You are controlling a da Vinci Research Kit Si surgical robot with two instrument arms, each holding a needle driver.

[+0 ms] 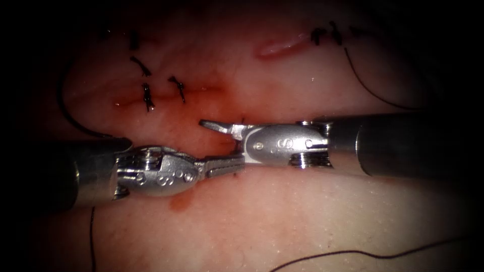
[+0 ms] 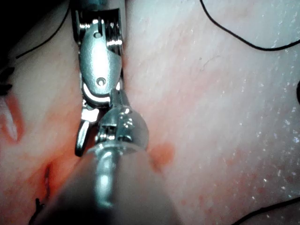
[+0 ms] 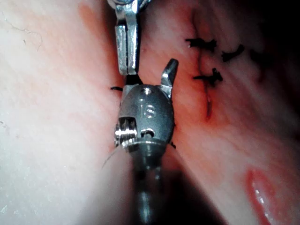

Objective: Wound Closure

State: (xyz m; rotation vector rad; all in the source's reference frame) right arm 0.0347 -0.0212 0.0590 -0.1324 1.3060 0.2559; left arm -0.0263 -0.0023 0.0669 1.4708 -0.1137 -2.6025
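Nearest us, dark thread (image 1: 363, 253) trails loose across the pale pink tissue (image 1: 312, 216). Above it the left arm's silver tool (image 1: 228, 164) reaches in with its jaws closed flat, tip tucked against the right arm's silver tool (image 1: 218, 126), whose jaws gape, one blade angled up toward the cut; neither visibly holds anything. I can't pick out the needle. Beyond, black knotted stitches (image 1: 147, 96) cross the reddened cut (image 1: 166, 93), left of the tools' meeting point.
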